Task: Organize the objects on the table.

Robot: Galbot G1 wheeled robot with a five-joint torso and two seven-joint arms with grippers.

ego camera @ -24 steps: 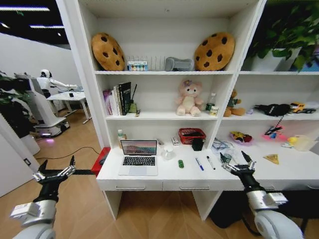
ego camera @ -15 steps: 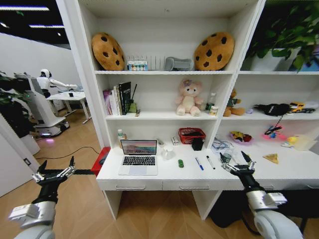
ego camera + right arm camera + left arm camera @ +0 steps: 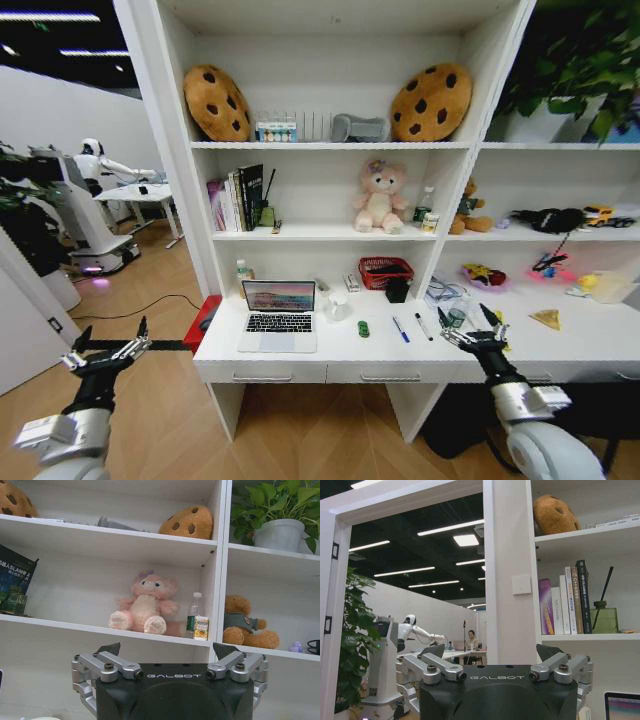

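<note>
GALBOT lettering on left gripper (image 3: 490, 677), right gripper (image 3: 170, 675)

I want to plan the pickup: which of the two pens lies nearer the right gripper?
The black pen; it lies on the blue pen's right, towards the right gripper.

Wood floor (image 3: 170, 400), tall white shelving unit (image 3: 330, 150), ceiling strip lights (image 3: 447, 527), dark ceiling

White table (image 3: 330, 358), silver laptop (image 3: 278, 330), green object (image 3: 363, 328), blue pen (image 3: 400, 330), black pen (image 3: 423, 327)
</note>
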